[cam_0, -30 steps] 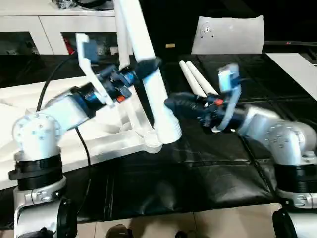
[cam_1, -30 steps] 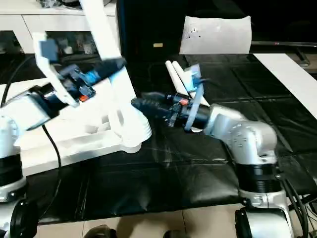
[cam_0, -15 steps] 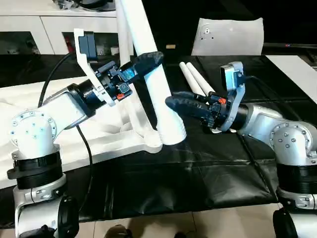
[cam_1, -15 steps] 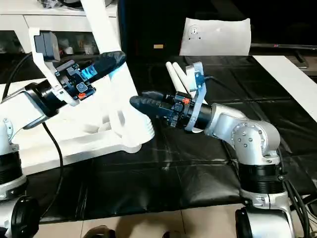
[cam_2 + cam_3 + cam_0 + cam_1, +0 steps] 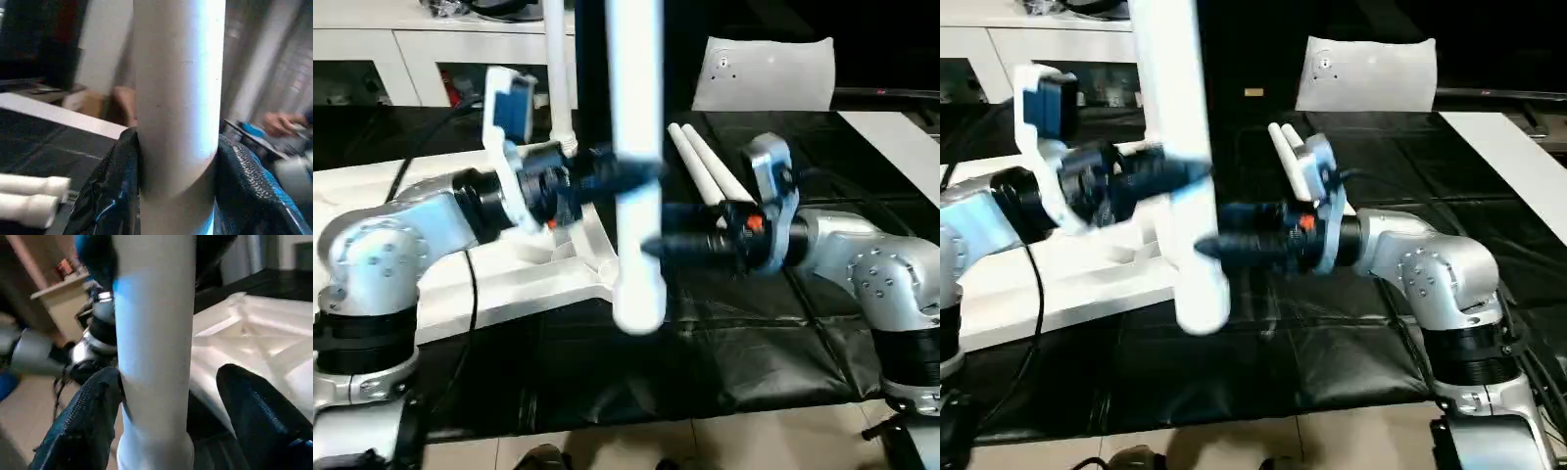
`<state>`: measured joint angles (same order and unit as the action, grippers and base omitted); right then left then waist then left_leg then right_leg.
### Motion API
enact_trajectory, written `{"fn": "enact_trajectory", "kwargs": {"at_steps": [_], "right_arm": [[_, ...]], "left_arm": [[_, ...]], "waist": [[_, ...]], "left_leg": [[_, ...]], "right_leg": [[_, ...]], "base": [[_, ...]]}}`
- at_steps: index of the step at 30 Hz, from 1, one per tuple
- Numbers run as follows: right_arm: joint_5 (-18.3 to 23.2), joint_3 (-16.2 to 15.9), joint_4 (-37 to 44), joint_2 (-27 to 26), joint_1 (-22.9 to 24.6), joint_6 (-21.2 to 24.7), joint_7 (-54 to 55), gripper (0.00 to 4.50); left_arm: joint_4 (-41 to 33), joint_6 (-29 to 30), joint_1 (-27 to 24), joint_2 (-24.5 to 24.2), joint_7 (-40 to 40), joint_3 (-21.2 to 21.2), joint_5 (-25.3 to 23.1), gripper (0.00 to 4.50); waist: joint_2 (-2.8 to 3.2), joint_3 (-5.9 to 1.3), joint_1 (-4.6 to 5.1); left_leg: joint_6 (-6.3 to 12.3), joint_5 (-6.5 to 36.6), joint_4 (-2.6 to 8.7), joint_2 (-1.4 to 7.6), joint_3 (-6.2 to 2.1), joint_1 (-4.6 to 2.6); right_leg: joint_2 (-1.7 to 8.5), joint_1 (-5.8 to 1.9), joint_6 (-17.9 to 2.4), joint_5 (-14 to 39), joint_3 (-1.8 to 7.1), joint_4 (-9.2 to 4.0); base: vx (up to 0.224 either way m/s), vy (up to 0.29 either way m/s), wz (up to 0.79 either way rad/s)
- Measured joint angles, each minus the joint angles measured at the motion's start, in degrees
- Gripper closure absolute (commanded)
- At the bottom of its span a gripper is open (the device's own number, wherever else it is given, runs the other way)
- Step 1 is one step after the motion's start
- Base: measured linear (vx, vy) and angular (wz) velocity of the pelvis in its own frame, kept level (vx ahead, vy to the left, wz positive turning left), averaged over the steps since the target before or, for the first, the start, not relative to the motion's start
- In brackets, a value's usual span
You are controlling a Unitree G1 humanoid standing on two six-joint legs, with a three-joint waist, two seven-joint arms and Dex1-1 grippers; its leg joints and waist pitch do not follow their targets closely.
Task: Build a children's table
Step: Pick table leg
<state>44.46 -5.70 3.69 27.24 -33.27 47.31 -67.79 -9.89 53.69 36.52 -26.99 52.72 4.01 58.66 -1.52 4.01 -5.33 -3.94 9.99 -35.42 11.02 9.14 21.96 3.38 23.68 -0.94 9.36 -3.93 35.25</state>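
Two grippers meet on a single white table leg (image 5: 636, 176), held upright above the black-covered work surface (image 5: 705, 362), its thick end hanging clear of the overturned white tabletop (image 5: 509, 284). The left gripper (image 5: 617, 178) is clamped across the leg from the robot's left, its black fingers (image 5: 105, 196) pressed against both sides of the shaft in the left wrist view. The right gripper (image 5: 661, 245) reaches in lower down from the other side; in the right wrist view its jaws stand apart around the leg, one finger (image 5: 85, 423) touching the shaft while the other sits off it with a gap. The tabletop lies ribbed side up on the work surface, at the robot's left, with one leg (image 5: 558, 73) already standing in a far socket behind the left arm. Two more loose legs (image 5: 705, 162) lie side by side on the black cover beyond the right arm, just past its wrist. Judging from this, the build is early: one leg appears seated, a second is in the air and not yet in a socket, and two wait untouched. What looks to remain is lowering the held leg's thick end into a near corner socket, then fitting the last two and turning the table upright. A white cabinet (image 5: 391, 44) with shelves lines the back.
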Motion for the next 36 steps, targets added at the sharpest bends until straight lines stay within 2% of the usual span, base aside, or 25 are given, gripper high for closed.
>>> {"fn": "enact_trajectory", "kwargs": {"at_steps": [6,11,13,17,18,26,36], "right_arm": [[-2.53,-3.67,-1.73,0.78,-0.17,-5.23,-6.8,1.18],[-4.32,-5.6,-2.09,1.28,-0.18,-6.97,-10.39,1.18],[-4.74,-6.43,-2.32,1.53,-0.17,-7.48,-11.59,1.45],[-5.57,-7.74,-2.94,1.81,-0.23,-8.18,-13.17,1.65],[-5.94,-8.25,-3.36,1.75,-0.26,-8.72,-13.8,1.89],[-7.32,-8.92,-4.01,1.31,-0.3,-10.0,-14.61,2.35],[-7.78,-8.61,-4.03,-0.12,-0.3,-8.98,-14.44,2.35]], "left_arm": [[2.43,-2.88,1.48,-0.26,8.91,-3.8,-2.3,2.65],[3.43,-5.66,2.64,-0.68,13.83,-6.99,-4.79,2.65],[4.12,-6.55,2.73,-0.67,15.34,-8.14,-5.89,2.65],[5.14,-7.54,3.53,-0.66,17.09,-8.98,-7.3,2.65],[5.39,-7.83,3.97,-0.59,17.36,-9.0,-7.7,2.65],[6.58,-9.35,4.29,0.69,17.78,-9.06,-8.41,2.65],[7.37,-9.77,4.3,0.69,19.06,-9.01,-9.01,2.65]], "waist": [[-0.14,-0.02,-0.04],[-0.15,-0.03,0.01],[-0.15,-0.03,0.03],[-0.16,-0.03,0.08],[-0.18,-0.02,0.08],[-0.28,-0.02,0.07],[-0.28,-0.02,0.05]], "left_leg": [[0.0,0.0,0.0,0.0,-0.01,0.0],[0.01,-0.01,0.0,0.01,0.0,-0.03],[0.01,-0.01,0.0,0.01,0.0,-0.02],[0.01,-0.01,0.0,0.02,0.01,-0.03],[0.01,-0.01,0.0,0.02,0.01,-0.03],[0.01,-0.01,0.0,0.02,0.01,-0.04],[0.01,-0.01,0.0,0.02,0.01,-0.04]], "right_leg": [[0.0,-0.01,-0.01,0.0,0.0,0.02],[0.01,-0.02,-0.02,-0.01,0.01,0.04],[0.01,-0.01,-0.03,-0.02,0.0,0.07],[0.01,-0.01,-0.04,-0.02,0.0,0.09],[0.01,-0.01,-0.04,-0.02,0.0,0.1],[0.02,-0.02,-0.05,-0.03,0.0,0.1],[0.01,-0.01,-0.08,-0.04,0.0,0.12]], "base": [[0.0,0.0,0.0],[0.0,0.0,0.0],[0.0,0.0,0.0],[0.0,0.0,0.0],[0.0,0.0,0.0],[0.0,0.0,0.0],[0.0,0.0,0.0]]}}
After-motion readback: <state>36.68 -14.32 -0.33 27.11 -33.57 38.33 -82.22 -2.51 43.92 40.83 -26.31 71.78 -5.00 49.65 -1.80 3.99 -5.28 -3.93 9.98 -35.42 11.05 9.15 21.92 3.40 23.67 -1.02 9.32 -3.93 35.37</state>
